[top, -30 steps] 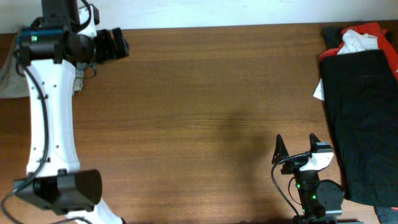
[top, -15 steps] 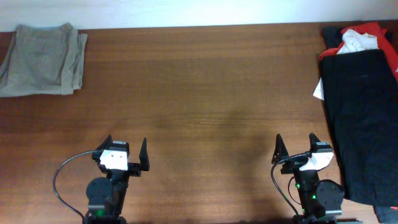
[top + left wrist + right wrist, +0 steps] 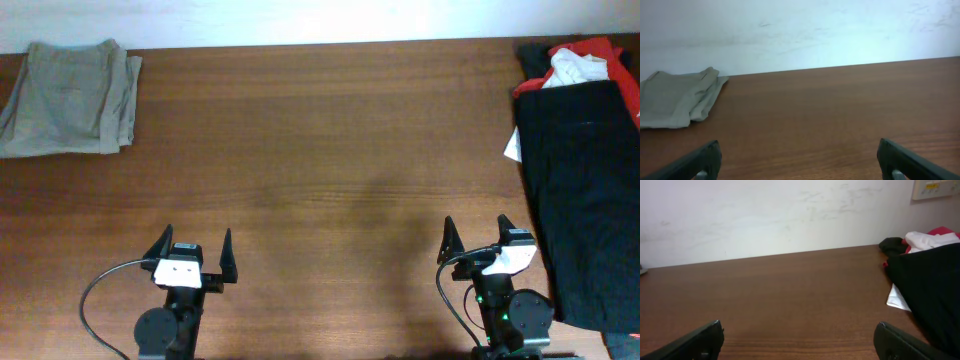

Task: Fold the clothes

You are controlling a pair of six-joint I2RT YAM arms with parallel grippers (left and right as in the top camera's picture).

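The khaki shorts (image 3: 68, 98) lay folded at the far-left corner, so the left gripper (image 3: 196, 242) and right gripper (image 3: 475, 230) (jaws wide apart, empty) were best parked well clear, disturbing nothing.

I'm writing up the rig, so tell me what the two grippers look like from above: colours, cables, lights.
They match: the left gripper and right gripper each have black pointed jaws on a white block above a dark round base, with a thin black cable looping out. Green lights show on the right base only.
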